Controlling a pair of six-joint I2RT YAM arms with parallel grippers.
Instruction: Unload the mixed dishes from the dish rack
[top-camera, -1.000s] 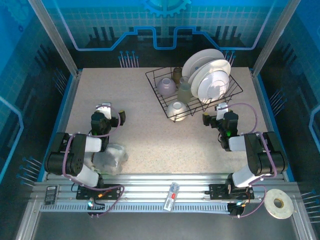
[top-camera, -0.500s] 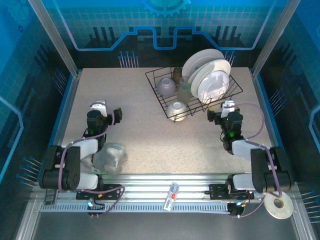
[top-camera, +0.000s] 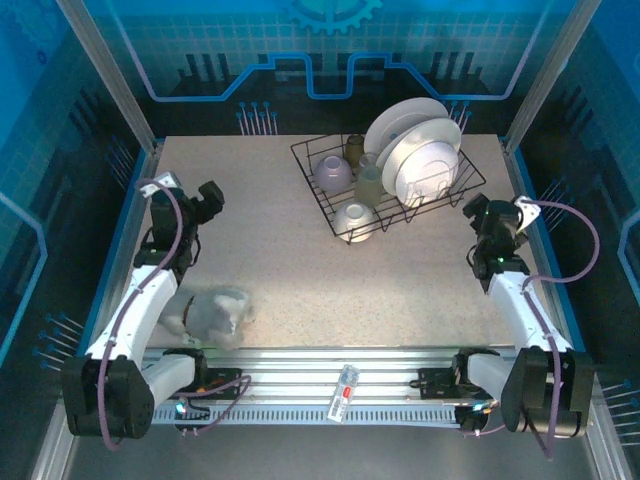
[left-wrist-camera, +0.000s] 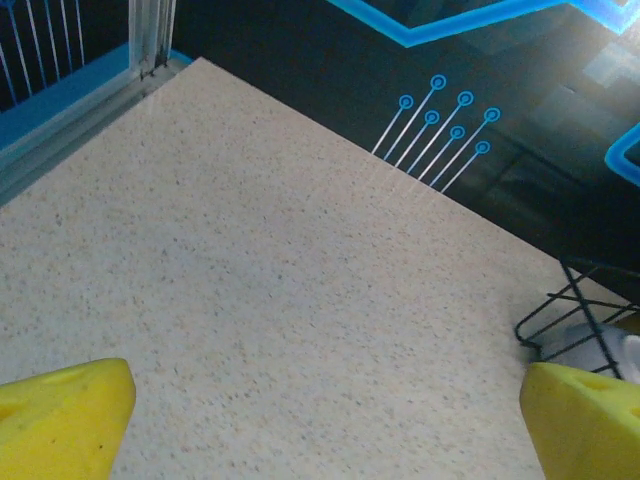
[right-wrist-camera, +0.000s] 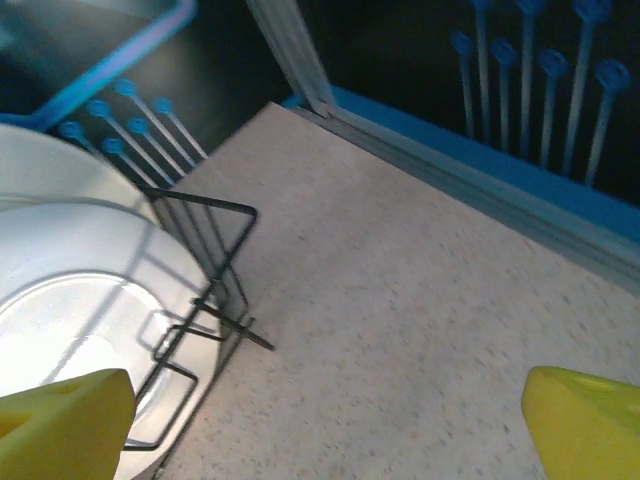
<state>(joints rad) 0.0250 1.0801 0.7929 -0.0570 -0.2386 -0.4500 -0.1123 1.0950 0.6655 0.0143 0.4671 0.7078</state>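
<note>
I am at the very start of the unloading: nothing has left the dish rack (top-camera: 385, 190), which sits on the far right part of the surface (top-camera: 260, 260), and both of my tools are empty. The big white plates (top-camera: 420, 150) stand on edge at the rack's right end. A lilac bowl (top-camera: 333, 172) and a white bowl (top-camera: 355, 217) sit toward its left, with the pale cup (top-camera: 370, 183) between them and the plates and a small brown cup (top-camera: 354, 148) at the back. My right tool (right-wrist-camera: 322, 420) has its yellow fingers spread wide, and its camera looks past the rack's wire corner (right-wrist-camera: 205, 300) at the front plate (right-wrist-camera: 80, 330), so I judge the approach to that plate is the step in hand. Next I need to swing left toward the plate's rim, put one finger on each face, pinch it, and lift it straight up clear of the prongs before carrying it to bare surface. My left tool (left-wrist-camera: 325, 415) is also spread wide, over open surface well apart from the rack, with one corner of the rack (left-wrist-camera: 560, 310) at the edge of its view. It has farther to reach, probably for the lilac bowl.
</note>
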